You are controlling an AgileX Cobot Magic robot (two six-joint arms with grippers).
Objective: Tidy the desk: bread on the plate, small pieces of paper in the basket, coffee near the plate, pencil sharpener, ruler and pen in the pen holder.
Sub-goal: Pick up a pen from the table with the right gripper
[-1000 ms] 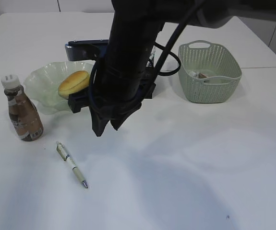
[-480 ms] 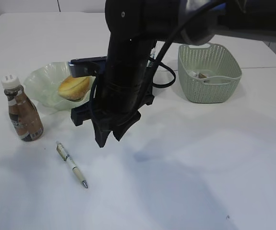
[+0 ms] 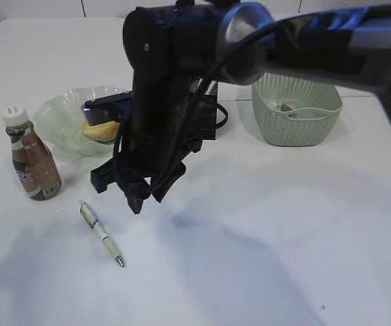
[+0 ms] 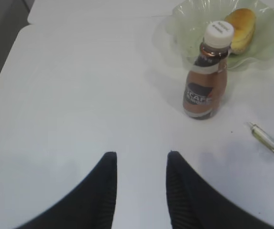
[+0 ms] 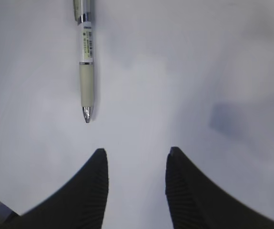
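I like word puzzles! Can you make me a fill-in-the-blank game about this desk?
1. The bread sits on the green ____.
2. The coffee bottle has a ____ cap.
3. The thing lying flat on the desk near the right tool is a ____.
4. The basket is colored ____.

Missing words: plate, white, pen, green

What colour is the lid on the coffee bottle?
White. The coffee bottle's cap shows best in the left wrist view.

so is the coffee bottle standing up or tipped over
Upright: the coffee bottle stands on its base on the desk, white cap on top.
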